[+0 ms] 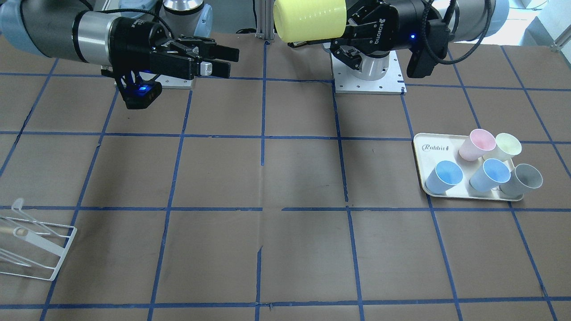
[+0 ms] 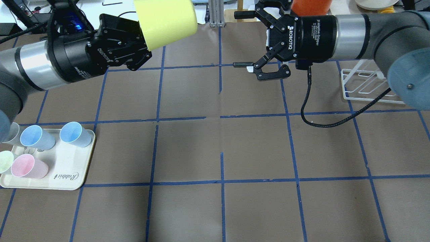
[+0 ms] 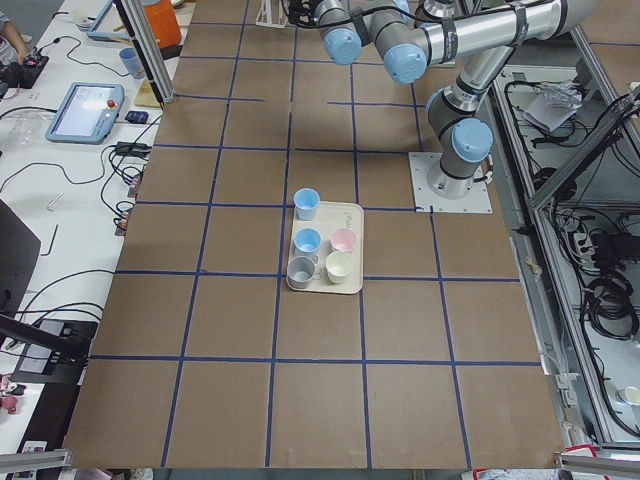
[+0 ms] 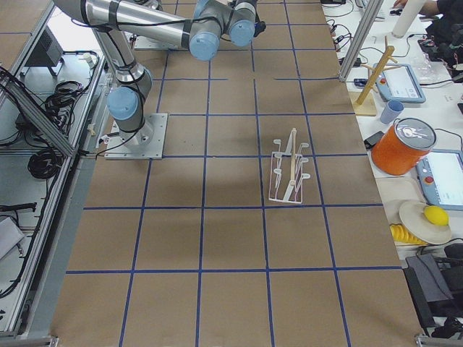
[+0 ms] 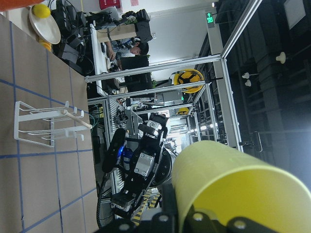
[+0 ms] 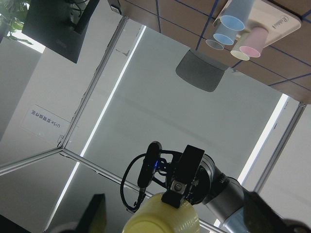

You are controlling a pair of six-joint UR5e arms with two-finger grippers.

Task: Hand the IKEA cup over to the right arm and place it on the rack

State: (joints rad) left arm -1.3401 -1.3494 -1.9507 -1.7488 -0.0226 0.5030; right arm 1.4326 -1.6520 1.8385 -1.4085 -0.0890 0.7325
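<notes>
Brown tabletop [image 2: 188, 148] bore a blue-tape grid [image 2: 255, 116]; left gripper [image 2: 141, 50] clamped a bright lemon-yellow tapered plastic cup [image 2: 164, 22] aloft; right gripper [image 2: 240, 39] stood spread apart opposite it.

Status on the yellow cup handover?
Left gripper shut on IKEA cup, held sideways, aloft. Right gripper open, facing it, apart. Rack holds no cup; nothing between grippers.

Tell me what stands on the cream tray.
Five cups stand on the tray: two blue cups, a pink cup, a pale green cup, a grey cup. The tray surface under them is hidden.
</notes>
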